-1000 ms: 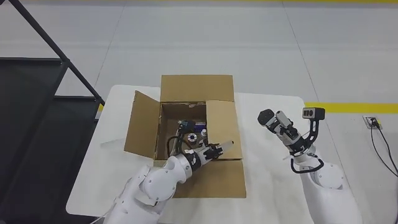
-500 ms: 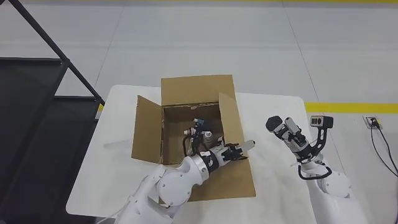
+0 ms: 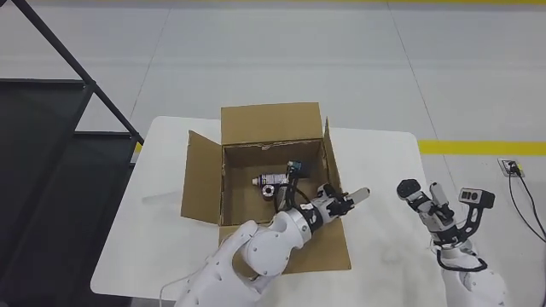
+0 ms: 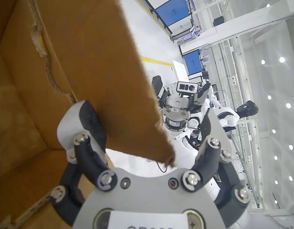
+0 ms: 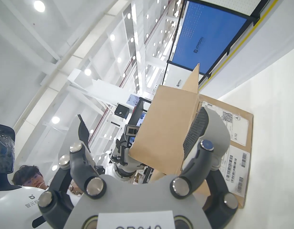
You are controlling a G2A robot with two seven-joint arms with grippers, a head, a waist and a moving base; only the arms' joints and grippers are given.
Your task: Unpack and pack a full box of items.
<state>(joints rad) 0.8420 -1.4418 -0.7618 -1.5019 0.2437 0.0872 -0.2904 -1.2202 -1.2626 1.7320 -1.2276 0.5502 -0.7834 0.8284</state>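
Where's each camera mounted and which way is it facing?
Top view: above the arms, looking down at the table, open cardboard box and both arms; left tool straddles the side flap, right tool beside the box.
Left wrist view: past its open tool, across the side flap's inner face toward the right arm and the hall.
Right wrist view: past its open tool, up at the box's outside and ceiling.
Shared: both wrist views show the side flap, opposite faces.
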